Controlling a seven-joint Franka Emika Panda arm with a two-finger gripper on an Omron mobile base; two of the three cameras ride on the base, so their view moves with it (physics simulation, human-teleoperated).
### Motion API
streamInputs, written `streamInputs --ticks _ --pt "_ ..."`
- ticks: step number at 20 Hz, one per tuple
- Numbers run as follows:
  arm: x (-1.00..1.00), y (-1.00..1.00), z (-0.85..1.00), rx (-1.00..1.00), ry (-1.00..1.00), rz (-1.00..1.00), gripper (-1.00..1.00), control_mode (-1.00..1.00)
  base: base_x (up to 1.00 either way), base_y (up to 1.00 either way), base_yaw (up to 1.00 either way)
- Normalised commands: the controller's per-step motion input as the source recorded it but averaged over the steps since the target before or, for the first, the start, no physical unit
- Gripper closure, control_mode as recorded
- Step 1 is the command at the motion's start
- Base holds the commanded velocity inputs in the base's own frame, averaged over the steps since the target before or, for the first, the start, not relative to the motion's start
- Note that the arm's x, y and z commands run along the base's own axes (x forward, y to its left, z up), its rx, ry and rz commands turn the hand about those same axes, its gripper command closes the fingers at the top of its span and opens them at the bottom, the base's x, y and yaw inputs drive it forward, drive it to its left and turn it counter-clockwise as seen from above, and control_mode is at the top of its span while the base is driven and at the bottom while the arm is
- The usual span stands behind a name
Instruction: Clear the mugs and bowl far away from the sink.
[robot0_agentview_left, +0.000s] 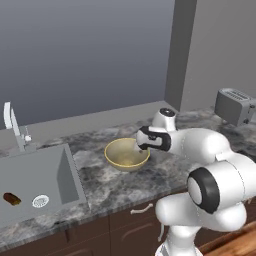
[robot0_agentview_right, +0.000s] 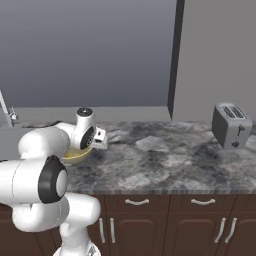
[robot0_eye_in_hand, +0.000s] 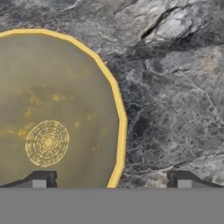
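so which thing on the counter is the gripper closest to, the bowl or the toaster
The bowl. The open gripper straddles its rim in the hand view, one fingertip over the bowl's inside and one over the counter. The toaster sits far off by the wall.

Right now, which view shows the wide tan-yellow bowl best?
Left base view: the wide tan-yellow bowl shows nearly whole on the counter. Hand view crops the bowl at the left edge; right base view shows a sliver behind the arm.
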Motion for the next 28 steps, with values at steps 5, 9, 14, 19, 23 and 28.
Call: streamInputs --ticks 5,9,14,19,23,28 --pt "0.08 0.01 -0.27 0.0 0.05 0.0 -1.0 -1.0 0.0 0.0 0.0" --pt "0.21 0.19 -0.31 0.0 0.06 0.0 1.0 -1.0 0.0 0.0 0.0" --pt "0.13 0.28 -0.24 0.0 0.04 0.0 1.0 -1.0 0.0 0.0 0.0" --pt "0.0 0.07 -0.03 0.0 0.0 0.0 1.0 -1.0 0.0 0.0 0.0" --pt "-0.07 0.0 0.0 0.0 0.01 -0.11 1.0 -1.0 0.0 0.0 0.0" --pt "-0.29 0.0 0.16 0.03 0.01 -0.3 1.0 -1.0 0.0 0.0 0.0"
